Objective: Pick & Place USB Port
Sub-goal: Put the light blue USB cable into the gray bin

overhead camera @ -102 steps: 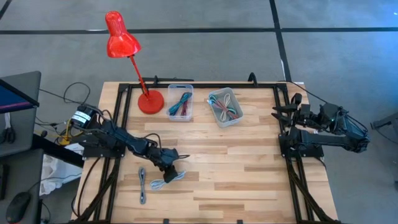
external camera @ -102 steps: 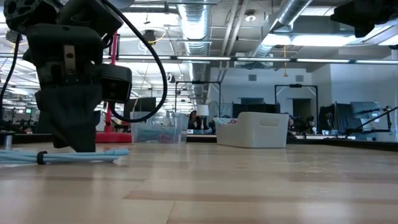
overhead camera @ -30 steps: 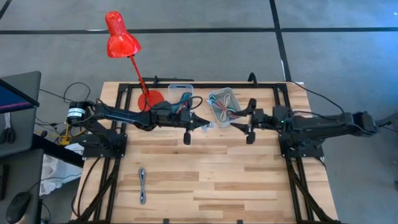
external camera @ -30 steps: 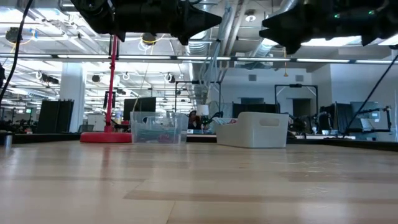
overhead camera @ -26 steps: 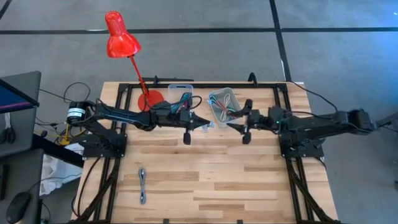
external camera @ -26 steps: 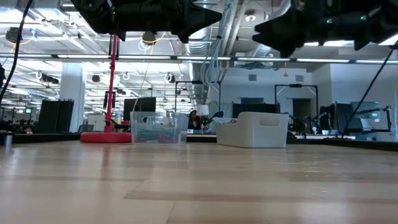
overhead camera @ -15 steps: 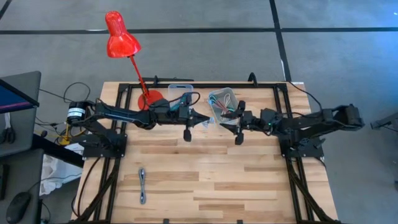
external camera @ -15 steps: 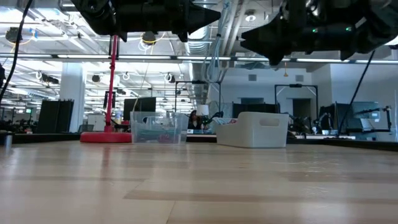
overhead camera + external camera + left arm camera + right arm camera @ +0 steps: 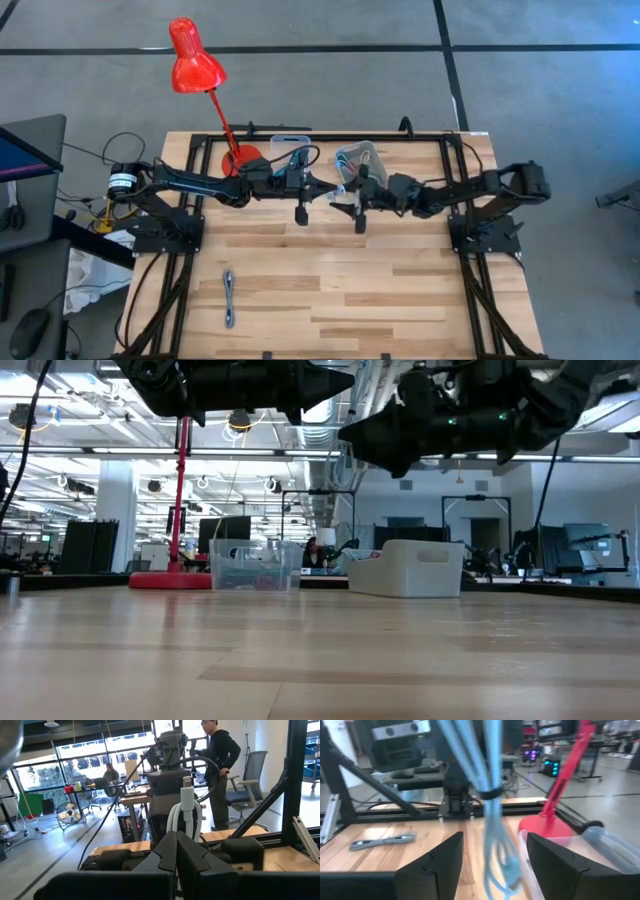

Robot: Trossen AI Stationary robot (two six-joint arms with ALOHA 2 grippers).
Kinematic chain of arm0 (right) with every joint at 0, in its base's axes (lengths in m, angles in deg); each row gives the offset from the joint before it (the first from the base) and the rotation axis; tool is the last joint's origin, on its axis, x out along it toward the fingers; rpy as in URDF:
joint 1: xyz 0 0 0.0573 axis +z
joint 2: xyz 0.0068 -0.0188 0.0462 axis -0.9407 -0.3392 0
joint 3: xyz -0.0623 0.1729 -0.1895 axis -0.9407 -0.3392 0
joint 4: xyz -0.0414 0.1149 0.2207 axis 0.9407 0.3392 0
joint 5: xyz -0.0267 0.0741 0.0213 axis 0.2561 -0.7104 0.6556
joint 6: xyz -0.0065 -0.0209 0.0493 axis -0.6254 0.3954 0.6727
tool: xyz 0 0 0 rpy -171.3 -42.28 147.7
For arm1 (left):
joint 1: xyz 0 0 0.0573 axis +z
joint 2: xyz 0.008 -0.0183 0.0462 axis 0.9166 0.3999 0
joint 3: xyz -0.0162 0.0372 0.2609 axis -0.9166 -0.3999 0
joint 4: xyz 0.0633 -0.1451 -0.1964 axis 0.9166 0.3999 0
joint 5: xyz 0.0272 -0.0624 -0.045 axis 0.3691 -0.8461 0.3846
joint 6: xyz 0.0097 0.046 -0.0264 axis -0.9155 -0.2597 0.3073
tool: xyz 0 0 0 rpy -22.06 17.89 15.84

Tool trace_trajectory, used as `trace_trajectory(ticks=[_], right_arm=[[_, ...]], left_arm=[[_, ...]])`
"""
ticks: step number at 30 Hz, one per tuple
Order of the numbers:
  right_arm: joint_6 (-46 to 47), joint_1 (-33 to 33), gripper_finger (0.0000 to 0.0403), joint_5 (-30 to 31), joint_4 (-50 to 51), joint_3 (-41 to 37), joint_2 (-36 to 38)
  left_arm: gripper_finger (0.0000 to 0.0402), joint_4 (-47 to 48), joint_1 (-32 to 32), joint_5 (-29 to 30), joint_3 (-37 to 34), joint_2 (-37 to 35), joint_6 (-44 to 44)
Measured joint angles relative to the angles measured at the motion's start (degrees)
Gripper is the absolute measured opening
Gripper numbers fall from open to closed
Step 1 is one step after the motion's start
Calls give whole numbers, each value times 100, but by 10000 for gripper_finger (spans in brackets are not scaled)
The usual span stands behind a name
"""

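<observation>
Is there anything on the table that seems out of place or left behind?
One grey cable bundle lies alone on the bare wooden table, far from the two bins where the other cables sit. Nothing looks spilled or damaged.

The near half of the counter [image 9: 400,300] is open wood; the only item there is a grey cable bundle [image 9: 229,297] near the left frame rail. Along the far edge stand the red lamp [image 9: 241,163], a clear bin [image 9: 289,150] and a white bin [image 9: 352,152], close together. Both arms meet above the middle, just before the bins, with a light-blue cable [image 9: 487,785] hanging between them.
</observation>
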Motion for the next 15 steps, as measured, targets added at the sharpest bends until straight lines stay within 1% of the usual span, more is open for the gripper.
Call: trace_trajectory(ticks=[4,7,10,15], right_arm=[[2,2,214,-94,-2,263,-319],[0,0,195,-94,-4,377,-444],[-64,-13,152,-93,14,380,-433],[-142,-11,54,-94,-14,380,-431]], left_arm=[[1,0,0,-9,0,0,15],[1,2,0,-92,0,0,43],[1,16,0,-95,0,0,44],[1,23,0,-94,0,0,42]])
